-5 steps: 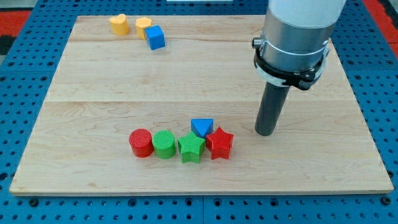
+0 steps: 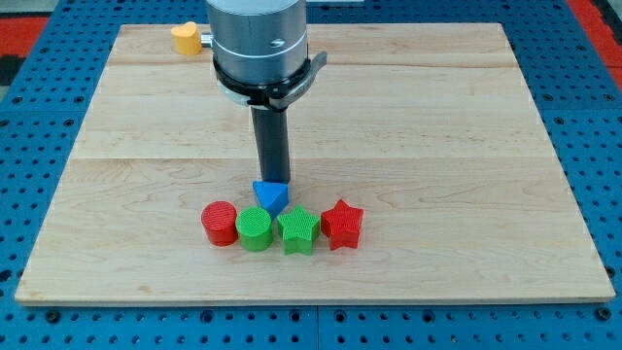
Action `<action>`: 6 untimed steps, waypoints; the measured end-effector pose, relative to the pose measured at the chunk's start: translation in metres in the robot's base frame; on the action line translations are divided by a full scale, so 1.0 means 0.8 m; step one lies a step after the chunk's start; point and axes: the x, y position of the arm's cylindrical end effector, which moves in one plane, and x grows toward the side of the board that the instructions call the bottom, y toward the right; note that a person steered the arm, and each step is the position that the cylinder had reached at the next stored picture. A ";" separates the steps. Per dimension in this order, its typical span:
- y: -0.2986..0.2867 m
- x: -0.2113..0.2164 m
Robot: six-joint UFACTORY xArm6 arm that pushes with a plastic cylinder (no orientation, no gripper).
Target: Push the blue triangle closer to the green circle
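The blue triangle [image 2: 271,196] lies just above the row of blocks, touching or nearly touching the green circle [image 2: 255,228] and the green star [image 2: 298,230]. My tip [image 2: 273,183] stands right at the triangle's top edge, in contact with it or almost so. The rod rises straight up from there to the arm's grey body.
A red circle [image 2: 220,223] sits left of the green circle and a red star [image 2: 342,224] right of the green star. A yellow heart [image 2: 186,38] lies at the board's top left. The arm's body hides the blocks beside it.
The arm has swung from the right side to the middle. The blue triangle has shifted left, from above the gap between the green and red stars to just above the gap between the green circle and the green star.
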 end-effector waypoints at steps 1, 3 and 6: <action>0.000 0.000; -0.053 0.000; -0.070 0.017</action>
